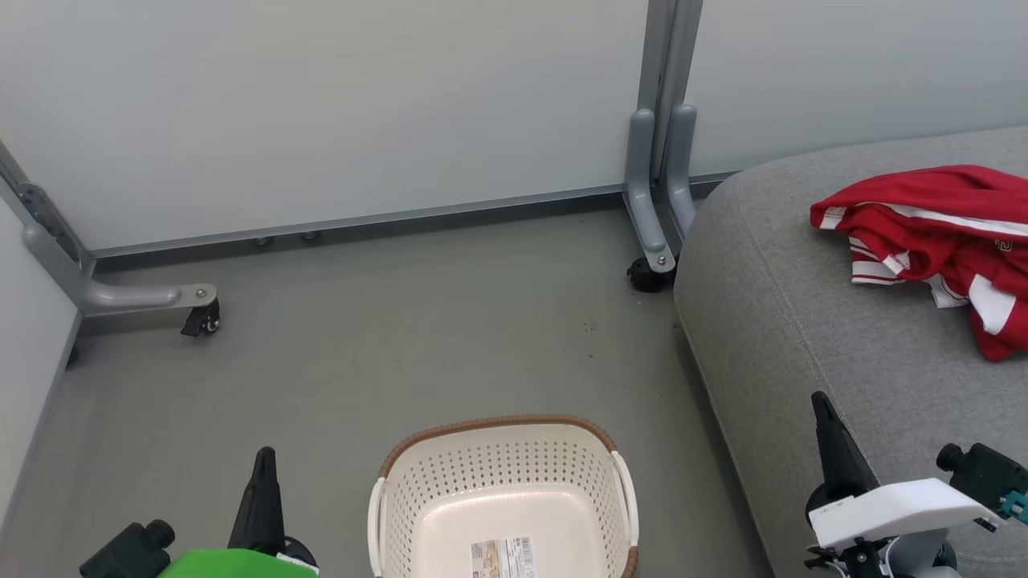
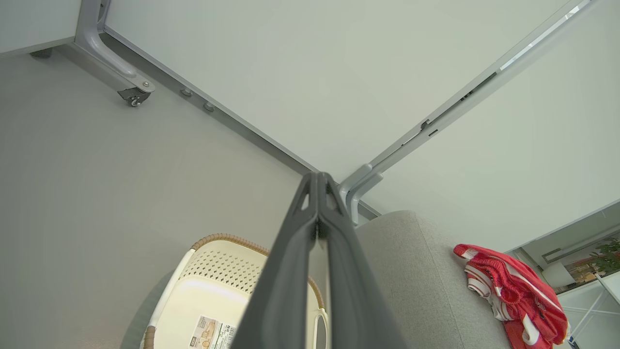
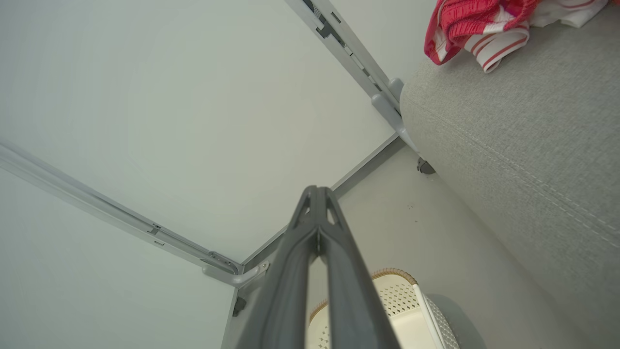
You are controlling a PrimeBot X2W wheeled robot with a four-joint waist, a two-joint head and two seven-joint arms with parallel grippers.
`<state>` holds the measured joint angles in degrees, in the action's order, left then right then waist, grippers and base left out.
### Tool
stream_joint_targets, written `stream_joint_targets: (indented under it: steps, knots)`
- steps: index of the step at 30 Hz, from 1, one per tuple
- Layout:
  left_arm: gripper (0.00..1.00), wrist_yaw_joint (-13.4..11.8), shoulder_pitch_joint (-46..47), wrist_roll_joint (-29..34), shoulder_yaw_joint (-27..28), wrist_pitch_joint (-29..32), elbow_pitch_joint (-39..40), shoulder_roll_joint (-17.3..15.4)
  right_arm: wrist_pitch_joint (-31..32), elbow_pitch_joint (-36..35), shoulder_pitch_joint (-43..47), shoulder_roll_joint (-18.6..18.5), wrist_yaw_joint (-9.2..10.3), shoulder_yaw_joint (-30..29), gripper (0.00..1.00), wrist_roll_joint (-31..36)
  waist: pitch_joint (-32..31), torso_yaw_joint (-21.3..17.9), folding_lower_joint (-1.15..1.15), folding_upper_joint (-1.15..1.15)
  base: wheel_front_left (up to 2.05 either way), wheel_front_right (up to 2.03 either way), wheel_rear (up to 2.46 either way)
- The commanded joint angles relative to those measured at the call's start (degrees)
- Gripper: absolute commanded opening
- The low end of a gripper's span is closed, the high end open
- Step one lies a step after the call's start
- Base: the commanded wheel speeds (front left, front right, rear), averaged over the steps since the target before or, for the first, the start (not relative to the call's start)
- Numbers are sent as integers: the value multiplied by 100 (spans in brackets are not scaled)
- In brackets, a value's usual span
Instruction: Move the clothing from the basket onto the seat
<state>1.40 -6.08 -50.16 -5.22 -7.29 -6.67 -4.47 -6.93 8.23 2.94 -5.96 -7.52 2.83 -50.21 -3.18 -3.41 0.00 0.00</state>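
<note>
Clothing [image 1: 923, 217] lies on grey seat [image 1: 787, 345], basket [image 1: 498, 421] on grey floor [image 1: 385, 353], left pincer [image 2: 319, 177] and right pincer [image 3: 317, 189] closed, empty.

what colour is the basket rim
Brown rim on a cream-white basket; head view shows it best.

Bright, even, soft light; faint shadows; sharp focus; wide-angle bending in wrist views.

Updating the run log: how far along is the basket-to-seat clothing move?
Done: the red-and-white clothing lies on the grey seat; the basket shows just a label inside. In hand: nothing, left gripper and right gripper both shut, empty. Left: seemingly nothing, though the basket's near end is out of frame.
</note>
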Motion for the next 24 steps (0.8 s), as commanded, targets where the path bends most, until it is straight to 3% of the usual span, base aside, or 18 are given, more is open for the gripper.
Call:
stream_joint_targets:
  steps: [1, 24]
  knots:
    - [0, 42, 195, -203, 62, 40, 20, -56, 44, -32, -185, -13, 1, -40, 0, -202, 7, 7, 0, 0, 0, 0, 0]
    - [0, 252, 566, -1715, 329, 416, -225, -79, 424, 176, -441, 31, 1, -259, 0, -1691, 97, 98, 0, 0, 0, 0, 0]
